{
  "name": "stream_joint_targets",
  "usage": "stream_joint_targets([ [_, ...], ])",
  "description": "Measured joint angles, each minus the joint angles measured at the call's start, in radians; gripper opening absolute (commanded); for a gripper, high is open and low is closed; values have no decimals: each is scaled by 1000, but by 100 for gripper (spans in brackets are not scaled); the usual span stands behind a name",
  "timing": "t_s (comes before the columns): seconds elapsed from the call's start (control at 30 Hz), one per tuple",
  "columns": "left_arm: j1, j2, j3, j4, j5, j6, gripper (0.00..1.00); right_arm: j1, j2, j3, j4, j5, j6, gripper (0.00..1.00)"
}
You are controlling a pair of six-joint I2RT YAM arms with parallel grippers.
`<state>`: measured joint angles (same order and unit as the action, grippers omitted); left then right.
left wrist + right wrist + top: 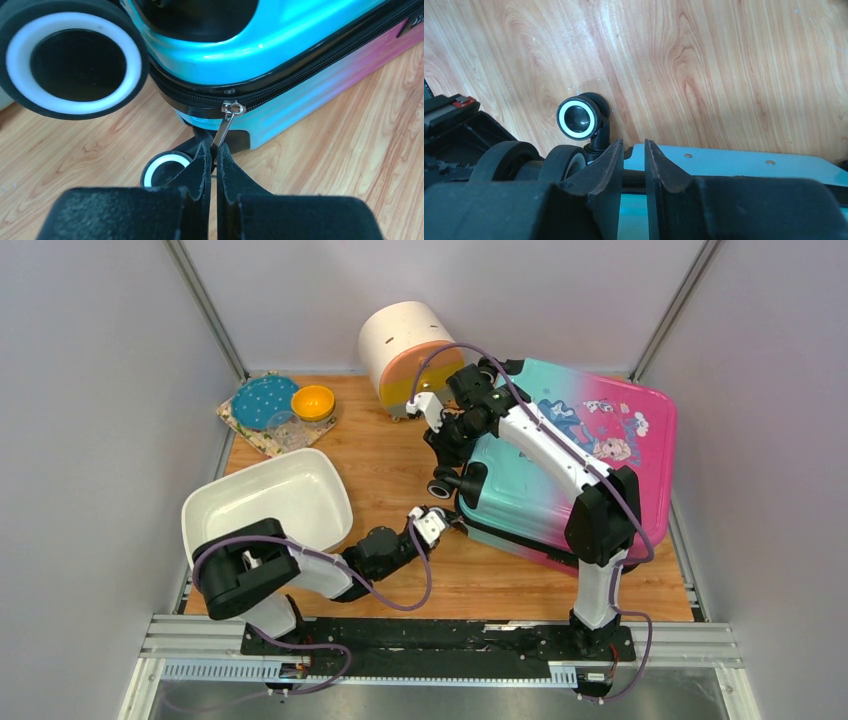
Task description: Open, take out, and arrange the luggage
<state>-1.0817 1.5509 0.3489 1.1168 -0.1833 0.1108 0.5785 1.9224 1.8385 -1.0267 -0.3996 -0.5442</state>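
The luggage (590, 455), a closed hard-shell suitcase shading from teal to pink, lies flat on the right of the table. My left gripper (452, 523) is at its near-left corner. In the left wrist view that gripper (214, 150) is shut on the silver zipper pull (223, 131), which hangs from the slider (232, 107) on the black zipper band. My right gripper (440, 448) hovers over the wheel end of the suitcase. Its fingers (634, 142) stand a narrow gap apart above the teal shell edge (734, 162), with nothing between them.
A round cream cabinet (405, 350) stands just behind the suitcase's wheel end. A white basin (270, 505) sits near left. A mat with a blue plate (265, 400) and an orange bowl (313, 402) lies far left. Black wheels (75, 55) (578, 117) jut out beside both grippers.
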Motion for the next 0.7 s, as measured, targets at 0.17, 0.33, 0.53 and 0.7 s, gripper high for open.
stream_joint_targets([
  [0.17, 77, -27, -1, -39, 115, -34, 0, -1, -1, -5, -13, -52, -53, 20],
  [0.33, 152, -35, 11, -73, 232, -85, 0, -4, -1, -7, -36, -117, -92, 20],
  [0.53, 263, -33, 41, -110, 409, -112, 0, -8, -2, -14, -42, -174, -112, 19],
  [0.7, 345, 0, 88, -137, 512, -130, 0, -13, -4, -17, -41, -200, -124, 19],
])
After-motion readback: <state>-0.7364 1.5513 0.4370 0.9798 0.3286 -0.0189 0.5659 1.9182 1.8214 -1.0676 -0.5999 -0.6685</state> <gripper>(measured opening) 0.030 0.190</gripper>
